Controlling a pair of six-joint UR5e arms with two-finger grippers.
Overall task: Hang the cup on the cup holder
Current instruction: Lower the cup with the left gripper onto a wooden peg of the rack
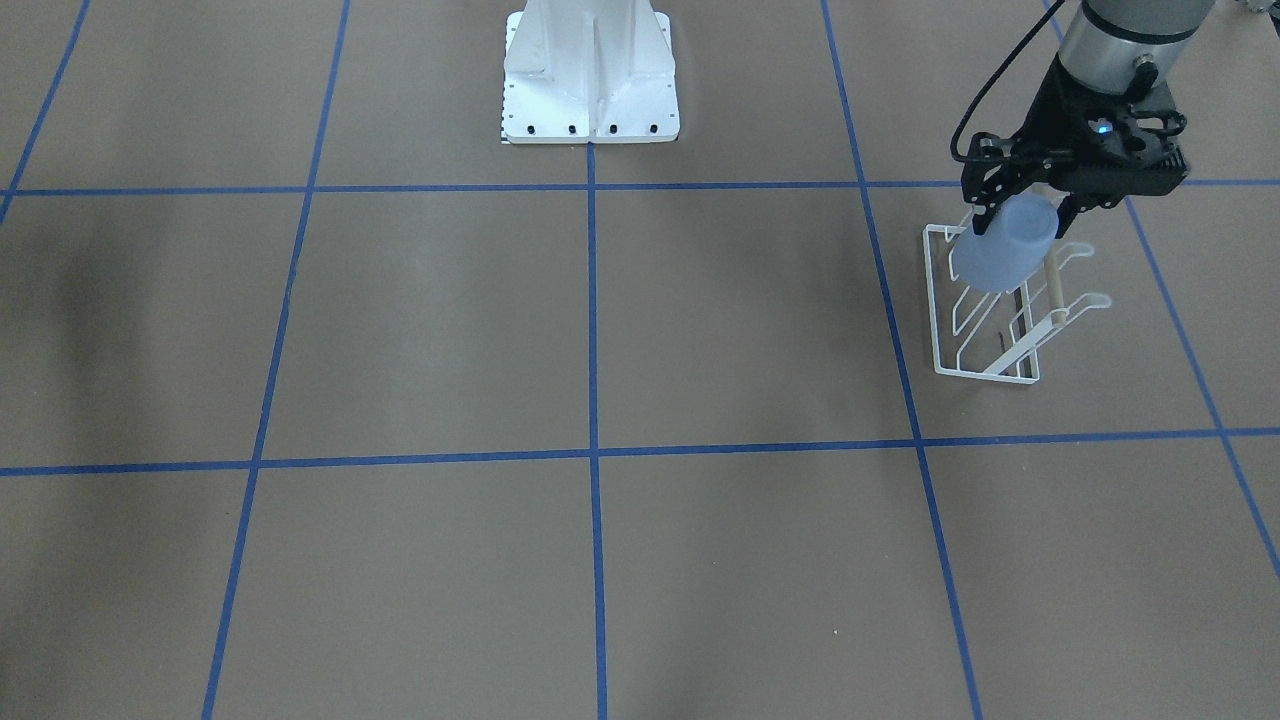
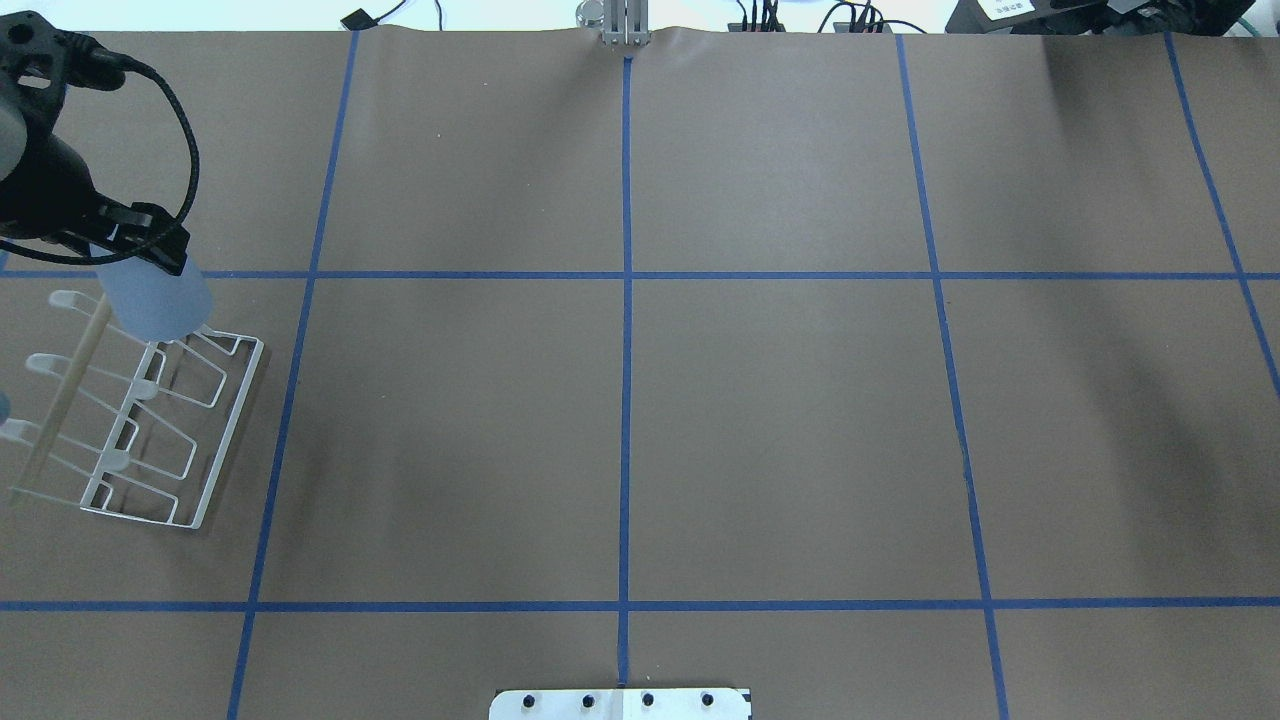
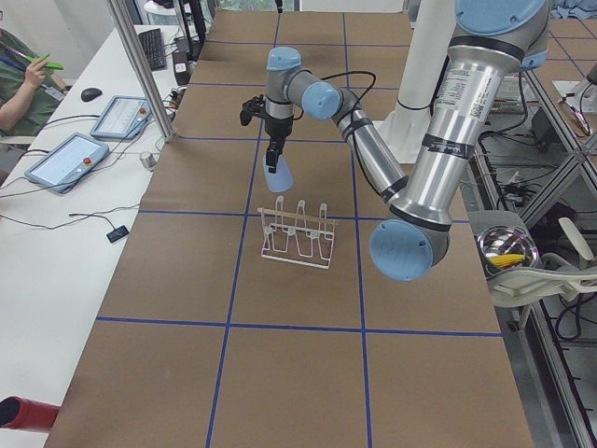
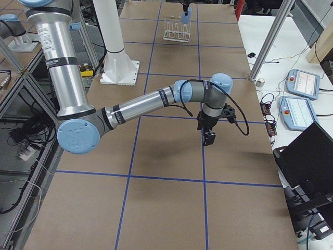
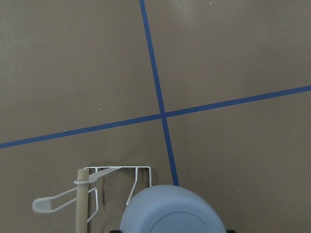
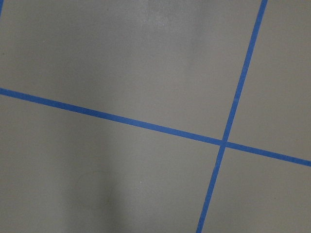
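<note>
My left gripper (image 1: 1020,212) is shut on the pale blue-grey cup (image 1: 1003,255), gripping near its base with the wider rim pointing down and outward. The cup hangs tilted just above the far end of the white wire cup holder (image 1: 933,300). In the overhead view the gripper (image 2: 140,252) holds the cup (image 2: 157,300) over the holder (image 2: 231,434) at the table's left edge. The left wrist view shows the cup's base (image 5: 172,211) beside the wooden rod (image 5: 81,204). My right gripper (image 4: 209,138) shows only in the exterior right view, open and empty.
The brown paper table (image 2: 640,400) carries a grid of blue tape lines. The white robot pedestal (image 1: 590,70) stands at the table's middle edge. Operators' tablets (image 3: 65,159) lie on a side desk beyond the table.
</note>
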